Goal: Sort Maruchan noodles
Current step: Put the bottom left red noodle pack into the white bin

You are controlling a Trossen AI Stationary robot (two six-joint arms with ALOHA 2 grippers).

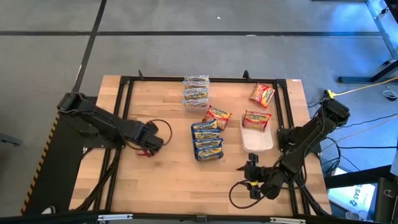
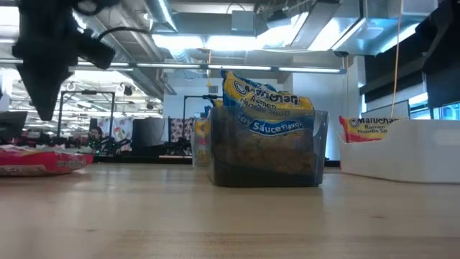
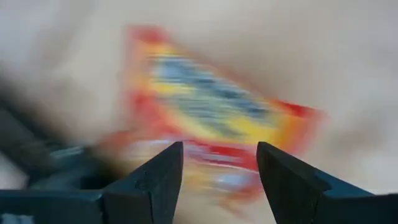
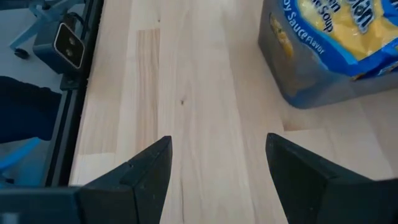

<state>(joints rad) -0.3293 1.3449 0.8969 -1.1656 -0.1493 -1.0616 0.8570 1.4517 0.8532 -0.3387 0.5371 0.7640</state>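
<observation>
A red-labelled Maruchan packet (image 3: pixel 217 106) lies flat on the table under my left gripper (image 3: pixel 219 149). The gripper is open, hovers above the packet (image 2: pixel 39 160), and mostly hides it in the high view (image 1: pixel 145 153). Blue-labelled packets (image 1: pixel 207 140) stand in a dark grey tray (image 2: pixel 266 162) at mid-table. Yellow-brown packets (image 1: pixel 196 91) sit in a clear tub near the far edge. One red packet (image 1: pixel 256 120) rests on the white tray's (image 1: pixel 256 142) far end. Two more red packets (image 1: pixel 217 116) (image 1: pixel 262 93) lie on the wood. My right gripper (image 1: pixel 250 163) waits open near the table's near edge.
A black frame rail (image 1: pixel 127 112) runs around the table top. Bare wood (image 4: pixel 186 93) lies ahead of my right gripper, between it and the dark grey tray (image 4: pixel 311 74). Cables (image 1: pixel 239 196) loop near the near edge.
</observation>
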